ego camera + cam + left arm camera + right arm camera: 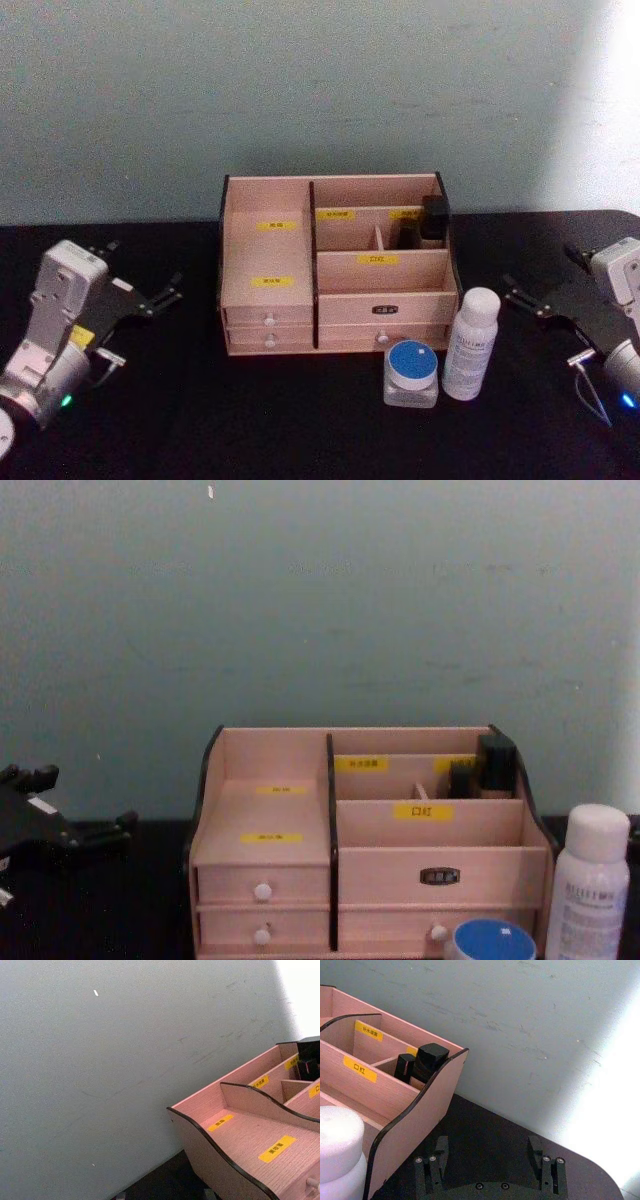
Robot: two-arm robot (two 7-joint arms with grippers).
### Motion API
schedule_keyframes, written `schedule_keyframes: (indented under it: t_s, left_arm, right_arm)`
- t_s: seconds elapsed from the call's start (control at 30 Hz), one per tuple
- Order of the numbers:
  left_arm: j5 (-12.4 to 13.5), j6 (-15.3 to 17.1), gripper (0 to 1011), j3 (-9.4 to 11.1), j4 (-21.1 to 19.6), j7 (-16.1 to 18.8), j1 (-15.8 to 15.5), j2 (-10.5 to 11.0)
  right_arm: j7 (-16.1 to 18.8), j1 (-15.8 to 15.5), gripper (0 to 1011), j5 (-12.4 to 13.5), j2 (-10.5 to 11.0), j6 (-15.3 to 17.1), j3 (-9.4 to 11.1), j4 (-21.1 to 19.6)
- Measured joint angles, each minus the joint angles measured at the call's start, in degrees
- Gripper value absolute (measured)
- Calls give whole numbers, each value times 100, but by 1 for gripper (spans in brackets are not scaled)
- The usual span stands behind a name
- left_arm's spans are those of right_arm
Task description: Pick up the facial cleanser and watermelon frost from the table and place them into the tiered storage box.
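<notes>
The tiered storage box (400,302) stands at the table's middle, pale-pink wood with dark trim, yellow labels and white-knobbed drawers; it also shows in the chest view (440,862). Just in front of its right end stand a white capped bottle (470,343) and a clear jar with a blue lid (411,372). I cannot read which one is the facial cleanser and which the watermelon frost. My left gripper (145,267) rests open at the far left. Open too, my right gripper (541,272) sits right of the bottle, nothing between its fingers (440,1149).
Black items (433,220) stand in the box's back right compartment. The other compartments look bare. The table top (250,420) is black cloth, and a grey-green wall (320,90) rises close behind the box.
</notes>
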Motion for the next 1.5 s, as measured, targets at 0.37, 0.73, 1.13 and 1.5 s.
schedule_keyframes:
  t_s: [0.37, 0.73, 1.13, 1.5]
  left_arm:
    - [0, 0, 1001, 0, 0, 0, 0, 0]
    - [0, 0, 1001, 0, 0, 0, 0, 0]
    - [0, 0, 1001, 0, 0, 0, 0, 0]
    - [0, 0, 1001, 0, 0, 0, 0, 0]
  right_arm:
    - [0, 0, 1000, 0, 0, 0, 0, 0]
    - [0, 0, 1000, 0, 0, 0, 0, 0]
    - [0, 0, 1000, 0, 0, 0, 0, 0]
    - [0, 0, 1000, 0, 0, 0, 0, 0]
